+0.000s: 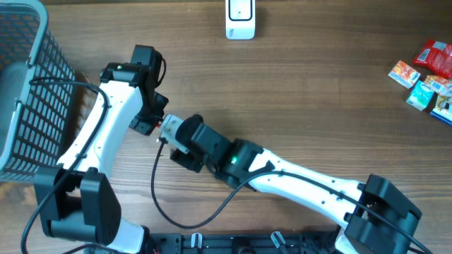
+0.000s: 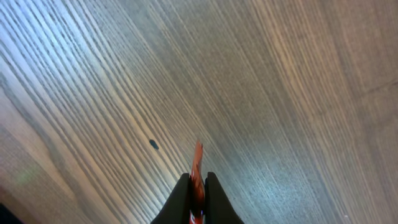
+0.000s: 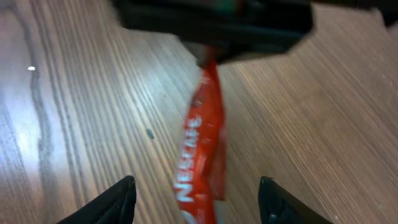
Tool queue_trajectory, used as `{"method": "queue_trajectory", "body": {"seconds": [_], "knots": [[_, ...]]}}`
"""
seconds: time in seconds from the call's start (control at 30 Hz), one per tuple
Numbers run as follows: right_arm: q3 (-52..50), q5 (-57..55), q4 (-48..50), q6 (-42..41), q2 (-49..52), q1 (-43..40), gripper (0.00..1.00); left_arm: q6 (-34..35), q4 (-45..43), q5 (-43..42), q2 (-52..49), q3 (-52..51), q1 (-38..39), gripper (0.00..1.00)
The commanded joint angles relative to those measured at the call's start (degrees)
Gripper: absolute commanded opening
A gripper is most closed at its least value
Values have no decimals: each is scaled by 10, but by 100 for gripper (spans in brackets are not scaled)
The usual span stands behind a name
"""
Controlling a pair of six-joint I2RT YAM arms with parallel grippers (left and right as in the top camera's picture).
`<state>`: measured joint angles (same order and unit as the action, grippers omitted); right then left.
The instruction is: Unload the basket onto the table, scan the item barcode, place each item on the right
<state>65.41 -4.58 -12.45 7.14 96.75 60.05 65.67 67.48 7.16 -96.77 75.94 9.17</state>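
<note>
A red Nescafe sachet (image 3: 202,146) hangs above the wooden table, pinched at its top by my left gripper (image 2: 198,178), which is shut on it. In the left wrist view the sachet (image 2: 198,163) shows edge-on between the two black fingers. My right gripper (image 3: 198,185) faces the sachet's printed side and is open, with the sachet's lower end between its fingers and a clear gap on each side. In the overhead view both grippers meet left of centre, the left gripper (image 1: 151,121) just above the right gripper (image 1: 168,134). The white scanner (image 1: 240,20) stands at the far edge.
A grey wire basket (image 1: 21,92) stands at the left edge. Several small coloured packets (image 1: 427,77) lie at the far right. Black cables run along both arms near the front edge.
</note>
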Motion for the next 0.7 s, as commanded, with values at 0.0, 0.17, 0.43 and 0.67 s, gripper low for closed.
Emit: {"method": "queue_trajectory", "body": {"seconds": [0.0,0.17,0.43,0.67], "knots": [[1,-21,3,14,21,13,63,13,5,-14,-9,8,-1,4],[1,-51,4,2,40,11,62,8,8,-18,-9,8,-1,4],[1,-49,14,-7,40,10,20,3,9,-18,-9,8,-1,4],[1,-48,23,-51,40,10,4,-42,7,-16,-9,8,-1,15]]}}
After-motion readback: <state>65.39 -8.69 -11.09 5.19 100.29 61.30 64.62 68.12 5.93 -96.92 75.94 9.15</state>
